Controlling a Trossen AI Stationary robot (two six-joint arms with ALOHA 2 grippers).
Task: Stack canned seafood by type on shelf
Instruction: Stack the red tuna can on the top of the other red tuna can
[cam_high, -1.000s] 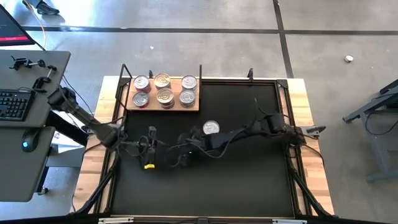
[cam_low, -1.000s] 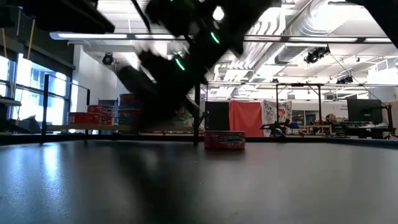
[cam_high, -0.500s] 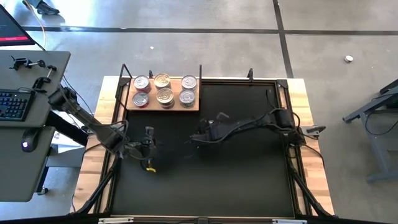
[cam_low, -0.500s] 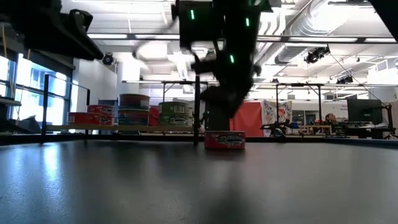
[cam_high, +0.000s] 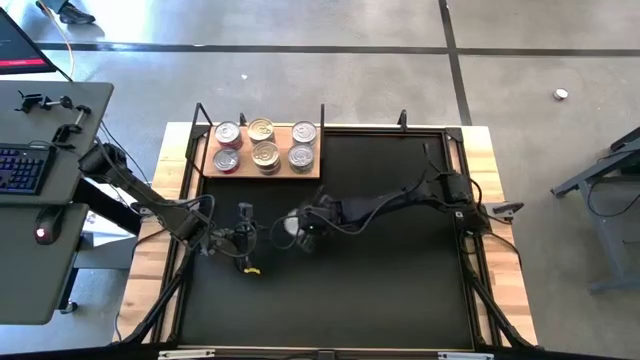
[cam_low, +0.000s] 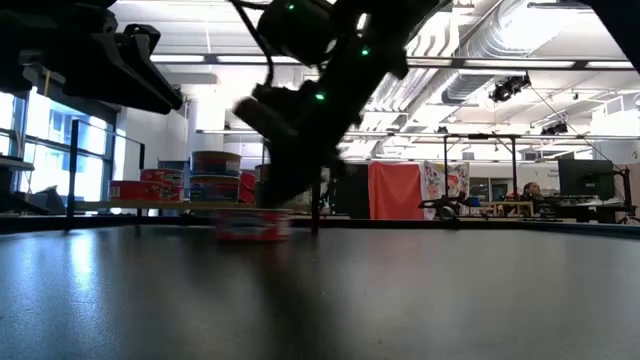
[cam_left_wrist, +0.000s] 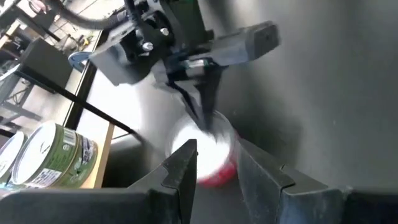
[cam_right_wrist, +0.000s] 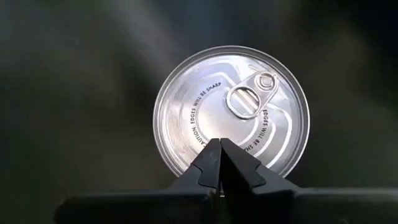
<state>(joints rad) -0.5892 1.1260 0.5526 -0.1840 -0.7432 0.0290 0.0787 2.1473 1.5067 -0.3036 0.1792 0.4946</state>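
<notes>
We are seeing the right end effector (cam_high: 303, 232) hanging directly over a single seafood can (cam_high: 291, 226) near the middle of the black mat (cam_high: 400, 280). In the right wrist view its fingertips (cam_right_wrist: 221, 163) are pressed together into a narrow point above the can's (cam_right_wrist: 231, 112) silver pull-tab lid, so they are not gripping it. In the left wrist view the same red-sided can (cam_left_wrist: 208, 152) is lying on the mat just beyond the left arm's own fingers (cam_left_wrist: 183, 168), with the right end effector (cam_left_wrist: 202, 115) coming down onto its top.

The left end effector (cam_high: 243, 240) is sitting just to the left of the can, its fingers narrowly parted and holding nothing.

More cans (cam_high: 264, 145) are standing on the wooden shelf (cam_high: 312, 168) at the far left of the surface (cam_high: 495, 200), well apart from both end effectors. In the low view, some of them are standing in stacks (cam_low: 215, 175).
</notes>
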